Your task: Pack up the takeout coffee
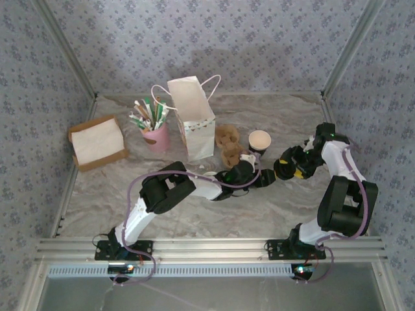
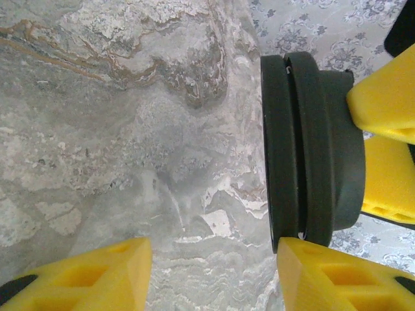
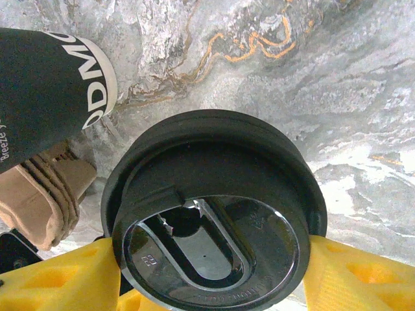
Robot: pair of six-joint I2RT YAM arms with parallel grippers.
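Marble tabletop (image 1: 292, 110), lidding step. My right gripper (image 3: 211, 272) is clamped on two stacked black lids (image 3: 207, 220). My left gripper (image 2: 214, 259) stands open and empty, just beside them. The dark-walled takeout cup stands just right of the cup carrier in the top view. Next move: take hold of one lid with my left gripper and part it from the other.

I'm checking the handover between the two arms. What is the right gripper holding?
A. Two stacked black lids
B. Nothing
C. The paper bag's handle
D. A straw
A: in the right wrist view, two stacked black lids are clamped at their rims between the yellow fingers of the right gripper.
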